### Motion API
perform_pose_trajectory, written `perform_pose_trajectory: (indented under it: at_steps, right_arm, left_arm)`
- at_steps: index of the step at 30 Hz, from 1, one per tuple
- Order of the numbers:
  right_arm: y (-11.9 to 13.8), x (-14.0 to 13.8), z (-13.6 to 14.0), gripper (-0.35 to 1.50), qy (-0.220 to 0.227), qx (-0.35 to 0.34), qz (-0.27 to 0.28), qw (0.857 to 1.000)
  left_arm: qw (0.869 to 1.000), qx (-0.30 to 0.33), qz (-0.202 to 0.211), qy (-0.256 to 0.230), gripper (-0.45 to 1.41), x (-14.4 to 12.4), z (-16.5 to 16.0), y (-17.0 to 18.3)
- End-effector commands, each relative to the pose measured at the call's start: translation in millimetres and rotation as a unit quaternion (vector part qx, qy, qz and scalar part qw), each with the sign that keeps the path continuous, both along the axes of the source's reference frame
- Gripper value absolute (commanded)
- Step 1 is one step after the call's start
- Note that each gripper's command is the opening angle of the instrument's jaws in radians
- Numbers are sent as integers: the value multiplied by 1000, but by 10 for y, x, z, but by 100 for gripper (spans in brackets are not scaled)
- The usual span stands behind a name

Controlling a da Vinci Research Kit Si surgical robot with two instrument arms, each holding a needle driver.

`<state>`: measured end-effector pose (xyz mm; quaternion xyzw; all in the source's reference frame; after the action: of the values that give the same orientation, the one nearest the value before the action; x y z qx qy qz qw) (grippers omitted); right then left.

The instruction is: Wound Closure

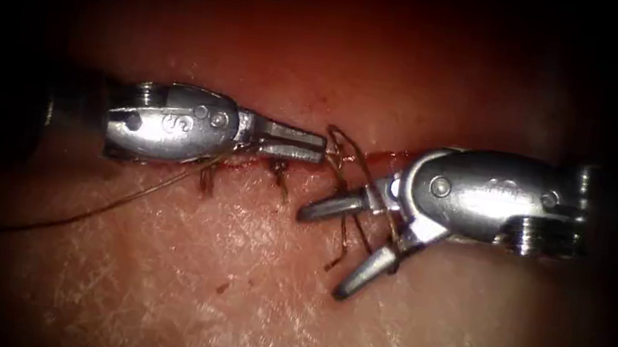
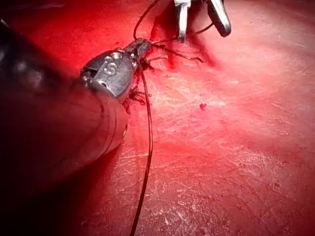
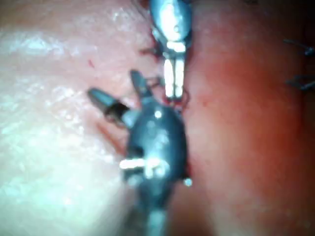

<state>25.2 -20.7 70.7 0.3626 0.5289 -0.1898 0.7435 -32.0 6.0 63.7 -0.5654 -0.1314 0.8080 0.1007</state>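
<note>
My left tool (image 1: 321,147) lies along the cut (image 1: 396,158) from the left, its jaws shut on the thread (image 1: 345,148) at their tip. From there a thread loop arches toward the right tool. A long tail (image 1: 102,207) trails down-left across the tissue (image 1: 228,291). My right tool (image 1: 322,252) stands open just right of the left tips, and thread strands cross between its spread jaws, which hold nothing. In the left wrist view the left tool (image 2: 141,46) pinches the dark thread (image 2: 149,147), with the right tool (image 2: 201,19) open beyond it. The right wrist view shows the right tool (image 3: 118,91) open beside the left tool (image 3: 173,93).
Several finished stitches with short cut ends (image 1: 203,179) (image 1: 278,177) sit along the closed cut under the left tool. Red fluid stains the cut's edge (image 1: 311,101). More stitch ends (image 3: 298,81) show in the right wrist view.
</note>
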Motion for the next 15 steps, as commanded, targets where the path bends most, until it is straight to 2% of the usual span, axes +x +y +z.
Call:
perform_pose_trajectory:
  at_steps: [1, 9, 15]
  right_arm:
    - [-6, 8, 8, 88, 0, -3, -8, 1000]
    - [-22, 14, 28, 86, -53, -57, -48, 996]
    - [-17, 16, 37, 76, -89, -108, -55, 989]
  left_arm:
    - [1000, 1, 0, -1, -45, -5, 5, -2]
    - [1000, 3, 1, -1, -45, -6, 2, -2]
    - [1000, 3, 2, -2, -45, -5, 0, -4]
